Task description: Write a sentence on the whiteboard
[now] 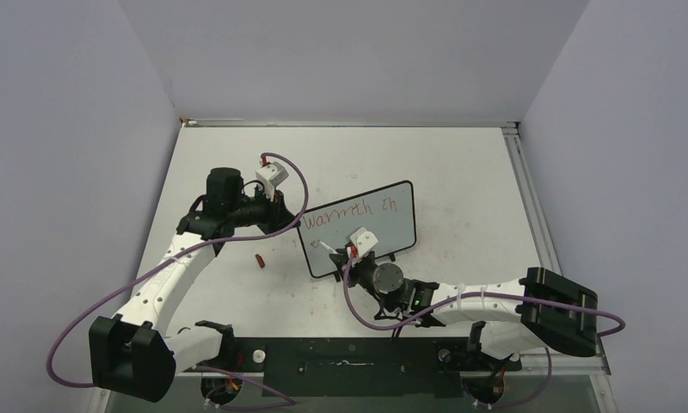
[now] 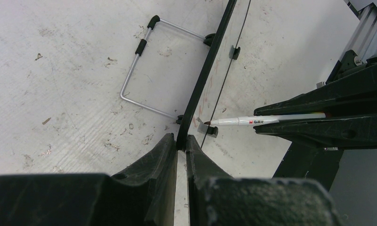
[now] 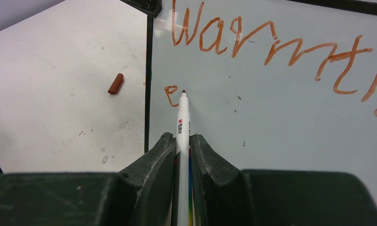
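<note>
The whiteboard (image 1: pixel 383 225) stands tilted at the table's middle, with a thin black frame. Red handwriting (image 1: pixel 351 211) reads "warmth in" on its top line. In the right wrist view the writing (image 3: pixel 271 42) shows large, with a lone "e" (image 3: pixel 170 95) starting the second line. My left gripper (image 2: pixel 181 143) is shut on the board's black left edge (image 2: pixel 203 77). My right gripper (image 3: pixel 182 141) is shut on a white marker (image 3: pixel 183 117) whose dark red tip sits just right of the "e". The marker also shows in the left wrist view (image 2: pixel 252 121).
A red marker cap (image 1: pixel 259 259) lies on the table left of the board, also in the right wrist view (image 3: pixel 115 83). The board's bent wire stand (image 2: pixel 142 75) rests on the table behind it. Grey walls close the back and sides.
</note>
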You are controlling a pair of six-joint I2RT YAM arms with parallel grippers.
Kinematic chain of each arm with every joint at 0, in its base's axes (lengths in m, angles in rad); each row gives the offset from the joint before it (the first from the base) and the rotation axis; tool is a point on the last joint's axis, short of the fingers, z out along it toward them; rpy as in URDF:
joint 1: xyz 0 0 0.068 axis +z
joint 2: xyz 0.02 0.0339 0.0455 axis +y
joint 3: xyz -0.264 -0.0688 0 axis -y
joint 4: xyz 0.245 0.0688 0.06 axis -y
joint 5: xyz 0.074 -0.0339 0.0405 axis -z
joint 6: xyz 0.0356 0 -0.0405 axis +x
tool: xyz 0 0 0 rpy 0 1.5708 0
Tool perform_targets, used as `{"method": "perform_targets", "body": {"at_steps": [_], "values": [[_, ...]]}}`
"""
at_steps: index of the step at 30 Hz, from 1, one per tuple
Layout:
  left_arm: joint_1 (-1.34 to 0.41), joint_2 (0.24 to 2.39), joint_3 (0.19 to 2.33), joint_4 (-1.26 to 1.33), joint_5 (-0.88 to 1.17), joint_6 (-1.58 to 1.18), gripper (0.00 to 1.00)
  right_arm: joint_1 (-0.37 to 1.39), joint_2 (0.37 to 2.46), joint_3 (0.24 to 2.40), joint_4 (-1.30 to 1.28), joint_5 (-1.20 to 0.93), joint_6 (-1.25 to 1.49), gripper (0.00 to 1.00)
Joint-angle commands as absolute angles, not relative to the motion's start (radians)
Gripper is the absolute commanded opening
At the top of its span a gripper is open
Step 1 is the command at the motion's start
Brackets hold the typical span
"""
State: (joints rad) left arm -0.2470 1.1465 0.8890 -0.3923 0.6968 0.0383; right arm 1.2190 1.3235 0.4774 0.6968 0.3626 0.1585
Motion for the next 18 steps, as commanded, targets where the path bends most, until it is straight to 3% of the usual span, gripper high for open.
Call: {"method": "perform_targets", "body": {"at_steps": [1, 18], "values": [[-0.242, 1.147, 0.884, -0.433, 0.666, 0.060, 0.00, 1.225, 1.337, 0.526, 0.762, 0.377, 0.144, 0.05], [-0.243, 1.149, 0.887, -0.433, 0.668, 0.061, 0.00, 1.226, 1.323, 0.461, 0.717, 0.414, 0.203, 0.05]]}}
